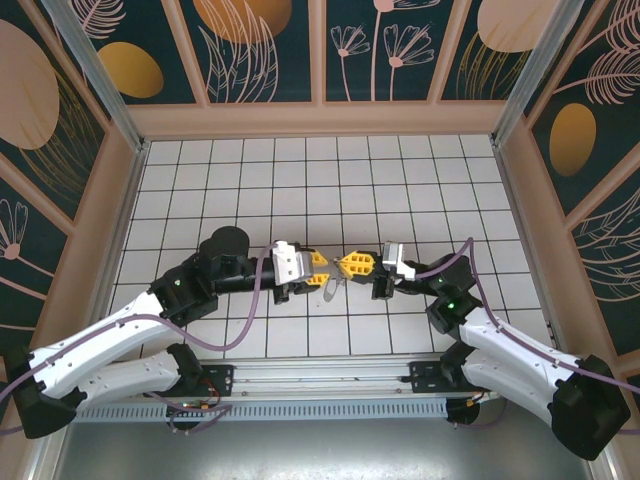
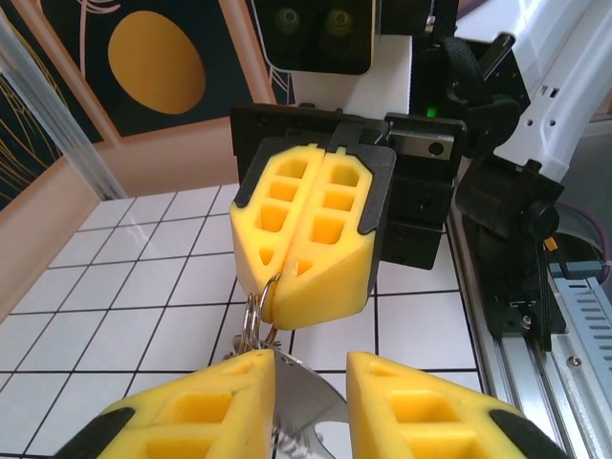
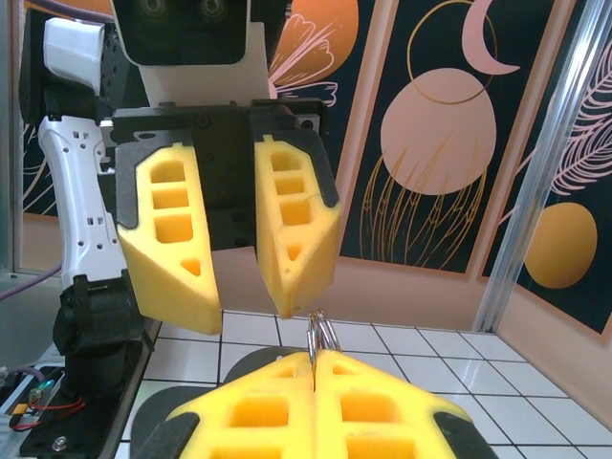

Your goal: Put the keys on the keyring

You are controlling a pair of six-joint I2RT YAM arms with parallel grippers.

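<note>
My right gripper [image 1: 352, 266] is shut on the thin silver wire rings [image 3: 320, 333] of the keyring, high above the tiled floor. In the left wrist view those rings [image 2: 253, 320] stick out below the right gripper's closed yellow tips [image 2: 282, 292]. A flat silvery metal part [image 2: 311, 397] hangs from them. My left gripper [image 1: 322, 268] faces the right one, and its fingers stand open around that flat part, which lies against the left finger [image 2: 191, 406]. From above the metal [image 1: 328, 290] glints below the two grippers. The red-headed key is hidden.
The white tiled floor [image 1: 300, 190] stretches back to the tan frame and the dark patterned walls [image 1: 260, 50]. A metal rail [image 1: 330, 375] with the arm bases runs along the near edge. Purple cables [image 1: 250, 320] loop beside both arms.
</note>
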